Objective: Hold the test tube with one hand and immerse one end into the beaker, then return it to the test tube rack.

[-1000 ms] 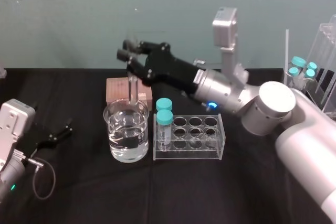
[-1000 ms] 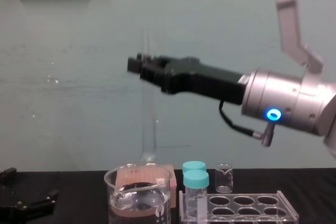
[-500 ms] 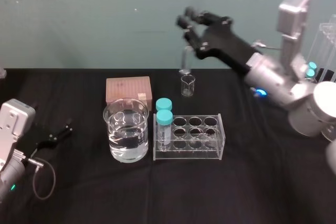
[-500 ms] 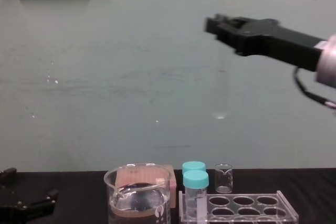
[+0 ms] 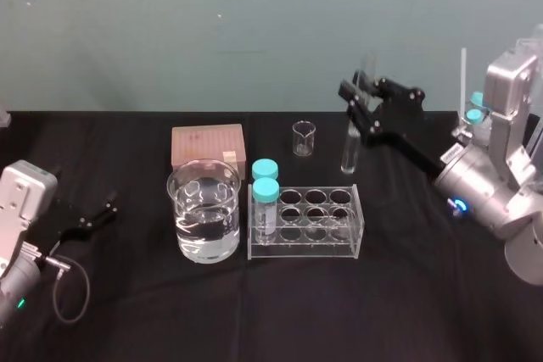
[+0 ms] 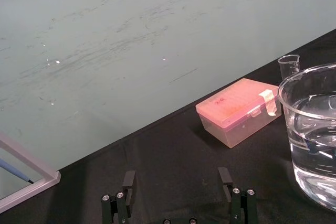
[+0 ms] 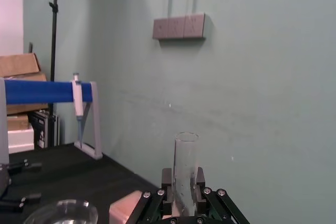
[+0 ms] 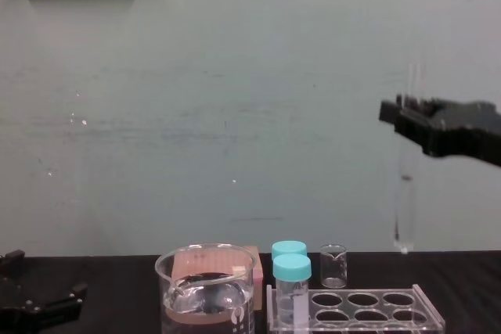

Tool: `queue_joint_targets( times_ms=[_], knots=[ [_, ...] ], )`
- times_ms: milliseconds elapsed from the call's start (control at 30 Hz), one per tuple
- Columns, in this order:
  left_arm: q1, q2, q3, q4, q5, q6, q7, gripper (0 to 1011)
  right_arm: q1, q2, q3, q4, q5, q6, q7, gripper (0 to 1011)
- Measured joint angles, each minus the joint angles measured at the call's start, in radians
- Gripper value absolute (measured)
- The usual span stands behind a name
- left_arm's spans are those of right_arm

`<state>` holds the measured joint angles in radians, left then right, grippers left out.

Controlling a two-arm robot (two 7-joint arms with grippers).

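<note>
The right hand was clamped on the test tube, holding it upright in the air. In the chest view, the tube's rounded bottom hung above the right end of the test tube rack, clear of its top plate. It seemed to be slightly behind the rack rather than over a hole, though the depth was hard to judge. The beaker, partly filled with clear liquid, stood on the bench just to the left of the rack. Two teal-capped vials stood in the rack's left end. The left hand rested at the bench's left edge, fingers apart, holding nothing.
</note>
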<state>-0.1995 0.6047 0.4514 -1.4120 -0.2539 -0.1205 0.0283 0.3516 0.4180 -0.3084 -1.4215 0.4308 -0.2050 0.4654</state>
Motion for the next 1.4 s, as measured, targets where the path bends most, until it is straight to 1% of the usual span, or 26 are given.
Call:
queue_joint_targets(
  times_ms=[200, 433, 867, 1067, 1400],
  knots=[
    [0.0, 0.0, 0.0, 0.0, 0.0, 0.0, 0.0, 1000, -0.03, -0.016, 0.013, 0.016, -0.002, 0.011, -0.006, 242],
    [0.0, 0.0, 0.0, 0.0, 0.0, 0.0, 0.0, 1000, -0.033, -0.029, 0.019, 0.038, -0.009, 0.015, -0.005, 242],
    [0.0, 0.0, 0.0, 0.0, 0.0, 0.0, 0.0, 1000, -0.011, -0.055, 0.014, 0.085, -0.018, 0.017, 0.019, 242],
    [0.0, 0.0, 0.0, 0.0, 0.0, 0.0, 0.0, 1000, -0.003, -0.062, 0.008, 0.112, -0.029, 0.005, 0.029, 242],
    [0.0, 0.0, 0.0, 0.0, 0.0, 0.0, 0.0, 1000, 0.003, -0.071, 0.01, 0.14, -0.032, -0.012, 0.039, 242]
  ],
)
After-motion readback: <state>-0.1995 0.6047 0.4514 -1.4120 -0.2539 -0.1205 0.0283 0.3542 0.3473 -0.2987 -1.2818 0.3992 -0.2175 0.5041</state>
